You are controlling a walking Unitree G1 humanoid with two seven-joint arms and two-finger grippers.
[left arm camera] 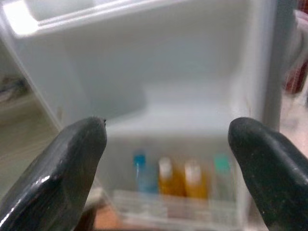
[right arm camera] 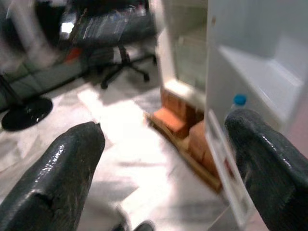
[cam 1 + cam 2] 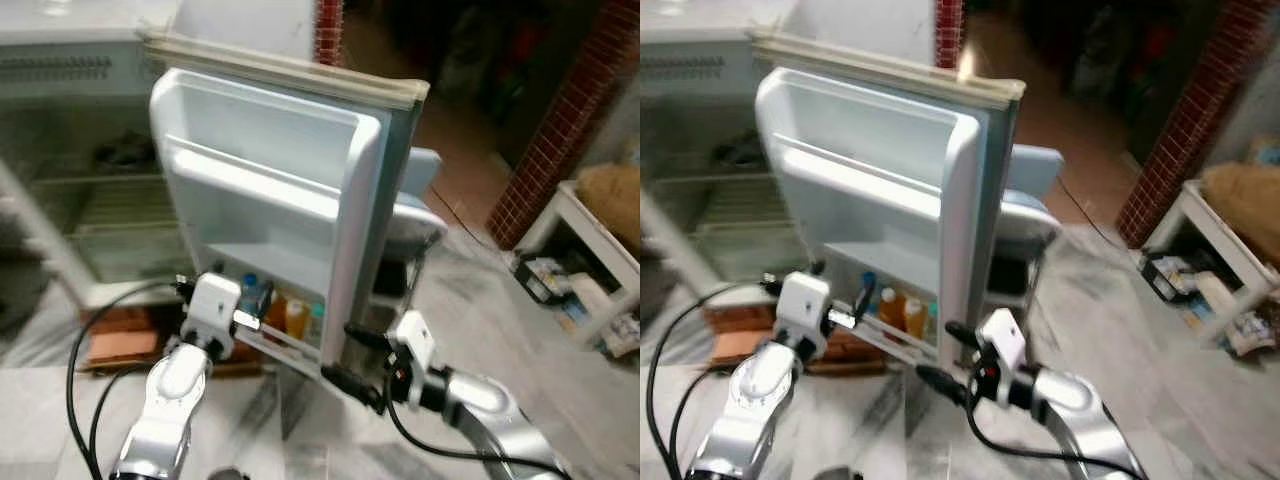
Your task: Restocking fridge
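Note:
The white fridge door (image 3: 290,190) stands open toward me, its upper shelves bare. Its bottom door shelf holds a blue-capped bottle (image 1: 140,173), two orange bottles (image 1: 166,178) and a teal-capped bottle (image 1: 221,168). My left gripper (image 1: 166,139) is open just in front of that shelf, level with the bottles and holding nothing. My right gripper (image 3: 355,360) hovers open by the door's lower outer edge, its black fingers (image 2: 72,168) spread wide with nothing between them. The fridge body (image 3: 100,200) with wire shelves lies open at the left.
The fridge rests on bricks and a wooden board (image 3: 120,340). A grey office chair (image 3: 415,220) stands just behind the door. At the right are a brick pillar (image 3: 560,120) and a low white table (image 3: 590,250) with clutter. Black cables hang off both arms.

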